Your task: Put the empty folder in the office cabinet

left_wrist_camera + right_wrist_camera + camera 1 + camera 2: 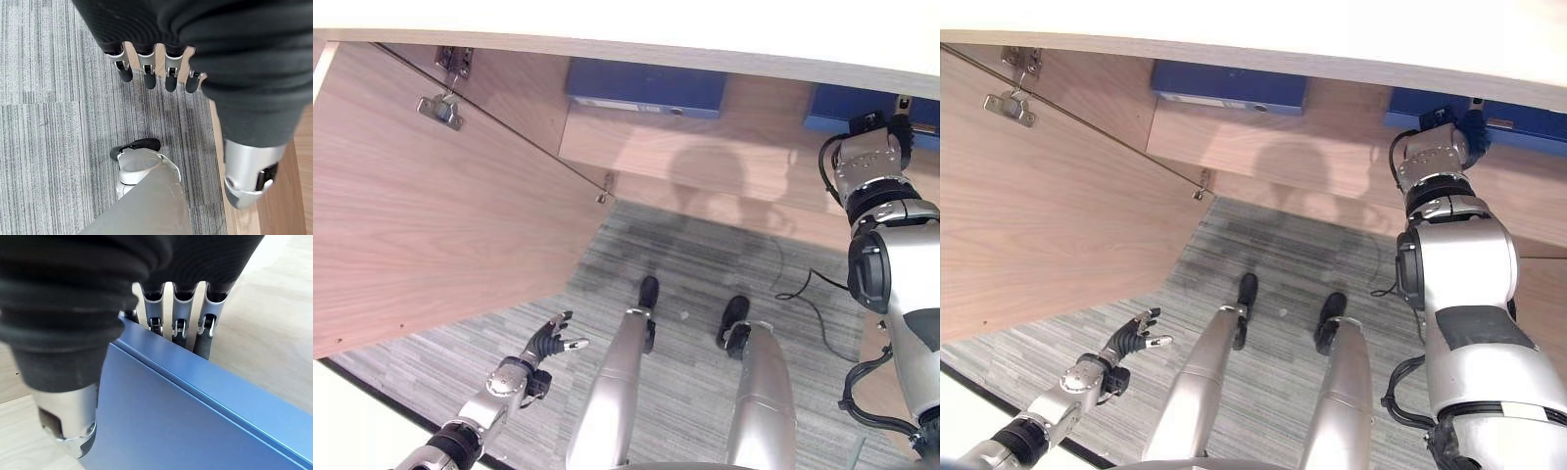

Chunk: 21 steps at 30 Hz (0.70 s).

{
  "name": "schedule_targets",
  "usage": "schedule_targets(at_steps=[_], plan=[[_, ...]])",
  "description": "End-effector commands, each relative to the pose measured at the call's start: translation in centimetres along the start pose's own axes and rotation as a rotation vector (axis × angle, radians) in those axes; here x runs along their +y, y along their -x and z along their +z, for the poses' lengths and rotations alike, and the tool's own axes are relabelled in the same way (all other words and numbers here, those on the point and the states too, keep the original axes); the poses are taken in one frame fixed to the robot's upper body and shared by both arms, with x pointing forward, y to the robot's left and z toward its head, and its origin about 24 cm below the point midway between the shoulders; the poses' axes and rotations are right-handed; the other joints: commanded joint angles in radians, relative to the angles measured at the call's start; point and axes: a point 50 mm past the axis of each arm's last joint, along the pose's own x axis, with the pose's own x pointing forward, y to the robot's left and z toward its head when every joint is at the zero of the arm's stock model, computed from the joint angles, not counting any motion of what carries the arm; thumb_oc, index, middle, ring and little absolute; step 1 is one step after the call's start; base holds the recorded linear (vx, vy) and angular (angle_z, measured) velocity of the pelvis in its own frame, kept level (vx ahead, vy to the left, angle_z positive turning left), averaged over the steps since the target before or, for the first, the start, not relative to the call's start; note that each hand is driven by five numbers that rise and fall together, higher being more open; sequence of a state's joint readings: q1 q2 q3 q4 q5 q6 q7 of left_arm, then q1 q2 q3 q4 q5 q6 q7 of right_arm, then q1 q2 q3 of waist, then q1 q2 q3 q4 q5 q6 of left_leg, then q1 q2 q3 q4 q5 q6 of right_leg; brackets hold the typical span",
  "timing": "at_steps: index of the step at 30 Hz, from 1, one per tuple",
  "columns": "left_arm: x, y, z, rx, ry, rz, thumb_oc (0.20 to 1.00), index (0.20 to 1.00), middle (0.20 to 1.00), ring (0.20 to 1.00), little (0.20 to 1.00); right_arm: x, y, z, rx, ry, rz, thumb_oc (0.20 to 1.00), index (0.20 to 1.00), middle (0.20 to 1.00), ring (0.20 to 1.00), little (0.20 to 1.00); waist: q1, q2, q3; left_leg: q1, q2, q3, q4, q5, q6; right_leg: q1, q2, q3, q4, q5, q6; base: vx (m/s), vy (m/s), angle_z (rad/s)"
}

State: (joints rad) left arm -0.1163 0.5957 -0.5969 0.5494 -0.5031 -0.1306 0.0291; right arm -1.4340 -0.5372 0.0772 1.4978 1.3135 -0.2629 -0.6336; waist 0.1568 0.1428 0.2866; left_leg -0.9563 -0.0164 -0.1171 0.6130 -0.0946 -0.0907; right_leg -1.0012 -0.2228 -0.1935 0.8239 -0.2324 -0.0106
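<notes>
Two blue folders (646,88) on cabinet shelf (705,162); right hand (178,320) open over second folder's (195,421) edge, left hand (551,343) loosely spread, idle; reaching step, grasp probably next.

No text, number or sign can be read anywhere. The blue folder (646,88) lying on the cabinet shelf (705,147) carries a pale label strip along its spine, but whatever is printed on it is too small to make out. The second blue folder (186,421) shows a plain cover.
</notes>
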Motion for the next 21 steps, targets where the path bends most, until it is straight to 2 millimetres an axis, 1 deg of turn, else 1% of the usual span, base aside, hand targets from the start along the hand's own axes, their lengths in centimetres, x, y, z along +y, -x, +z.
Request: schedule_targets(at_steps=[1, 2, 3, 6, 7, 8, 9, 10, 11, 12, 13, 14, 15, 16, 17, 18, 20, 21], plan=[[1.7, -0.2, 1.0, -0.031, 0.006, 0.056, 1.0, 1.0, 1.0, 1.0, 1.0, -0.1, 0.1, -0.7, 0.042, -0.044, -0.024, 1.0, 1.0, 1.0, 1.0, 1.0, 0.019, 0.007, 0.068, 0.061, 0.032, -0.002, -0.092, -0.083, 0.005, 0.144, 0.026, 0.084, -0.022, -0.166, 0.107, 0.0, 0.0, 0.0], [1.5, -0.4, 1.2, -0.037, 0.014, 0.054, 1.0, 1.0, 1.0, 1.0, 1.0, 0.1, 0.4, -1.3, 0.05, -0.036, -0.009, 1.0, 1.0, 1.0, 1.0, 1.0, 0.017, 0.006, 0.07, 0.065, 0.032, 0.0, -0.1, -0.081, 0.004, 0.147, 0.026, 0.083, -0.027, -0.164, 0.107, 0.0, 0.0, 0.0], [1.5, -0.4, 1.2, -0.04, 0.016, 0.053, 1.0, 1.0, 1.0, 1.0, 1.0, 0.2, 0.5, -1.4, 0.051, -0.037, -0.004, 1.0, 1.0, 1.0, 1.0, 1.0, 0.015, 0.006, 0.071, 0.064, 0.032, 0.0, -0.102, -0.08, 0.004, 0.148, 0.027, 0.082, -0.028, -0.164, 0.106, 0.0, 0.0, 0.0], [1.7, -0.4, 1.4, -0.048, 0.02, 0.054, 1.0, 1.0, 1.0, 1.0, 1.0, 0.7, 0.6, -1.0, 0.047, -0.039, 0.023, 1.0, 1.0, 1.0, 1.0, 1.0, 0.015, 0.006, 0.071, 0.066, 0.031, -0.002, -0.112, -0.075, 0.002, 0.147, 0.026, 0.082, -0.032, -0.16, 0.108, 0.0, 0.0, 0.0], [1.8, -0.3, 1.4, -0.048, 0.023, 0.052, 1.0, 1.0, 1.0, 1.0, 1.0, 1.1, 0.7, -0.6, 0.036, -0.028, 0.046, 1.0, 1.0, 1.0, 1.0, 1.0, 0.016, 0.006, 0.07, 0.067, 0.029, -0.002, -0.116, -0.073, 0.002, 0.148, 0.026, 0.08, -0.034, -0.16, 0.107, 0.0, 0.0, 0.0], [2.1, -0.1, 1.5, -0.053, 0.022, 0.053, 1.0, 1.0, 1.0, 1.0, 1.0, 2.3, 1.1, 1.0, -0.004, -0.023, 0.105, 1.0, 1.0, 1.0, 1.0, 1.0, 0.02, 0.006, 0.069, 0.065, 0.03, -0.002, -0.117, -0.071, 0.002, 0.145, 0.024, 0.079, -0.032, -0.155, 0.108, 0.0, 0.0, 0.0], [2.2, 0.0, 1.5, -0.055, 0.023, 0.053, 1.0, 1.0, 1.0, 1.0, 1.0, 2.9, 1.3, 1.8, -0.028, -0.016, 0.134, 1.0, 1.0, 1.0, 1.0, 1.0, 0.021, 0.004, 0.069, 0.063, 0.03, -0.003, -0.115, -0.07, 0.002, 0.143, 0.023, 0.08, -0.032, -0.152, 0.109, 0.0, 0.0, 0.0], [2.2, 0.0, 1.5, -0.056, 0.024, 0.052, 1.0, 1.0, 1.0, 1.0, 1.0, 2.9, 1.3, 1.9, -0.028, -0.015, 0.135, 1.0, 1.0, 1.0, 1.0, 1.0, 0.021, 0.006, 0.07, 0.062, 0.03, -0.003, -0.115, -0.069, 0.002, 0.143, 0.023, 0.081, -0.031, -0.152, 0.109, 0.0, 0.0, 0.0], [2.4, 0.4, 1.0, -0.043, 0.021, 0.053, 1.0, 1.0, 1.0, 1.0, 1.0, 4.2, 1.7, 4.3, -0.112, 0.02, 0.201, 1.0, 1.0, 1.0, 1.0, 1.0, 0.025, -0.001, 0.065, 0.063, 0.031, -0.002, -0.119, -0.067, 0.001, 0.147, 0.021, 0.079, -0.036, -0.149, 0.109, 0.0, 0.0, 0.0], [2.3, 0.4, 1.1, -0.044, 0.023, 0.052, 1.0, 1.0, 1.0, 1.0, 1.0, 4.3, 1.8, 4.5, -0.114, 0.022, 0.202, 1.0, 1.0, 1.0, 1.0, 1.0, 0.025, 0.001, 0.066, 0.064, 0.031, -0.002, -0.12, -0.066, 0.001, 0.147, 0.021, 0.079, -0.036, -0.149, 0.109, 0.0, 0.0, 0.0], [2.3, 0.6, 0.5, -0.021, 0.016, 0.048, 1.0, 1.0, 1.0, 1.0, 1.0, 4.5, 1.8, 6.3, -0.175, 0.061, 0.223, 1.0, 1.0, 1.0, 1.0, 1.0, 0.025, -0.004, 0.065, 0.065, 0.032, -0.003, -0.12, -0.063, 0.0, 0.152, 0.02, 0.077, -0.037, -0.145, 0.11, 0.0, 0.0, 0.0], [2.3, 0.5, 0.5, -0.022, 0.016, 0.046, 1.0, 1.0, 1.0, 1.0, 1.0, 4.6, 1.8, 6.5, -0.176, 0.063, 0.223, 1.0, 1.0, 1.0, 1.0, 1.0, 0.025, -0.002, 0.066, 0.066, 0.031, -0.003, -0.121, -0.062, 0.0, 0.153, 0.02, 0.077, -0.037, -0.145, 0.11, 0.0, 0.0, 0.0], [2.2, 0.5, 0.1, -0.003, 0.011, 0.043, 1.0, 1.0, 1.0, 1.0, 1.0, 4.3, 1.5, 7.7, -0.213, 0.09, 0.221, 1.0, 1.0, 1.0, 1.0, 1.0, 0.026, -0.007, 0.062, 0.078, 0.032, -0.006, -0.13, -0.059, -0.002, 0.167, 0.021, 0.076, -0.048, -0.144, 0.11, 0.0, 0.0, 0.0], [2.1, 0.5, 0.1, -0.003, 0.01, 0.042, 1.0, 1.0, 1.0, 1.0, 1.0, 4.2, 1.4, 7.8, -0.214, 0.091, 0.221, 1.0, 1.0, 1.0, 1.0, 1.0, 0.027, -0.005, 0.063, 0.081, 0.032, -0.006, -0.132, -0.058, -0.002, 0.17, 0.021, 0.075, -0.05, -0.144, 0.11, 0.0, 0.0, 0.0], [2.1, 0.4, 0.0, -0.001, 0.013, 0.044, 1.0, 1.0, 1.0, 1.0, 1.0, 3.7, 1.0, 8.2, -0.228, 0.106, 0.21, 1.0, 1.0, 1.0, 1.0, 1.0, 0.03, -0.007, 0.064, 0.095, 0.032, -0.007, -0.148, -0.053, -0.003, 0.184, 0.021, 0.072, -0.064, -0.138, 0.112, 0.0, 0.0, 0.0], [2.1, 0.4, 0.0, -0.001, 0.013, 0.043, 1.0, 1.0, 1.0, 1.0, 1.0, 3.7, 1.0, 8.3, -0.228, 0.106, 0.21, 1.0, 1.0, 1.0, 1.0, 1.0, 0.03, -0.006, 0.065, 0.098, 0.032, -0.007, -0.152, -0.051, -0.003, 0.187, 0.021, 0.071, -0.067, -0.137, 0.112, 0.0, -0.009, 0.03], [2.2, 0.2, 0.0, -0.002, 0.015, 0.05, 1.0, 1.0, 1.0, 1.0, 1.0, 2.9, 0.4, 8.1, -0.221, 0.113, 0.187, 1.0, 1.0, 1.0, 1.0, 1.0, 0.028, -0.007, 0.065, 0.121, 0.032, -0.009, -0.176, -0.042, -0.004, 0.204, 0.025, 0.069, -0.085, -0.129, 0.113, 0.0, 0.002, 0.02], [2.2, 0.0, 0.5, -0.019, 0.022, 0.051, 1.0, 1.0, 1.0, 1.0, 1.0, 1.8, -0.2, 7.4, -0.194, 0.104, 0.158, 1.0, 1.0, 1.0, 1.0, 1.0, 0.029, -0.007, 0.066, 0.142, 0.031, -0.009, -0.199, -0.036, -0.005, 0.223, 0.026, 0.068, -0.104, -0.123, 0.115, 0.0, 0.0, 0.0]])
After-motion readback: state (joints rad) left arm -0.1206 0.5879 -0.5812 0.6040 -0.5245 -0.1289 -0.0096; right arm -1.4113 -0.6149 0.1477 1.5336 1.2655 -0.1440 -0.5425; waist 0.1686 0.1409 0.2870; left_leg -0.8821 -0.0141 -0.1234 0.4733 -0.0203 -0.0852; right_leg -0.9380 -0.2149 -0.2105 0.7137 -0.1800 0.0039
